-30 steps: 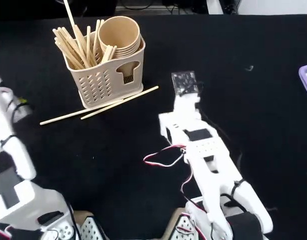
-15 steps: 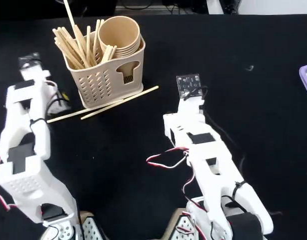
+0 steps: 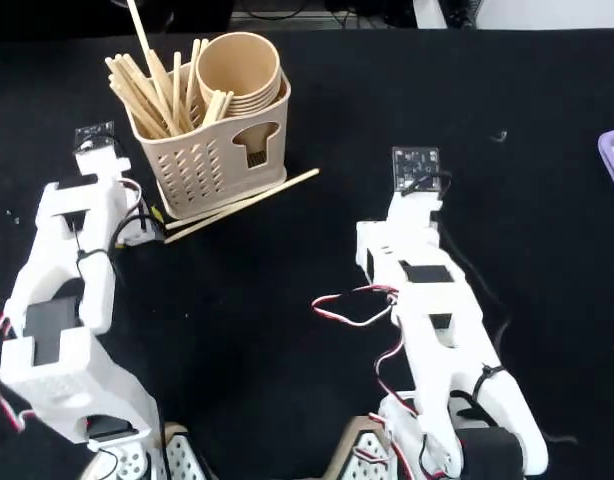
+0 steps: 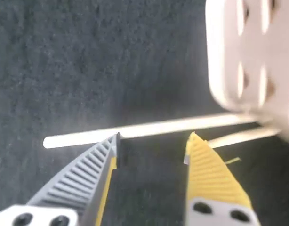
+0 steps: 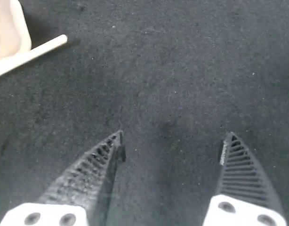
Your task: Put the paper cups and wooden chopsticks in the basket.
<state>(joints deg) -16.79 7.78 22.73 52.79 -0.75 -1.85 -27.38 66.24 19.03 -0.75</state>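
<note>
Hovering over chopstick (image 4: 83,138), left pincer (image 4: 154,137) (spread).

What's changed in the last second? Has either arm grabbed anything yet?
The left arm swung in from the near left corner toward the basket. The left gripper is open and is at a loose chopstick, with nothing gripped. The right arm drifted right, away from the basket. The right gripper is open over the table. The basket, cups and other chopstick seem unmoved.
</note>
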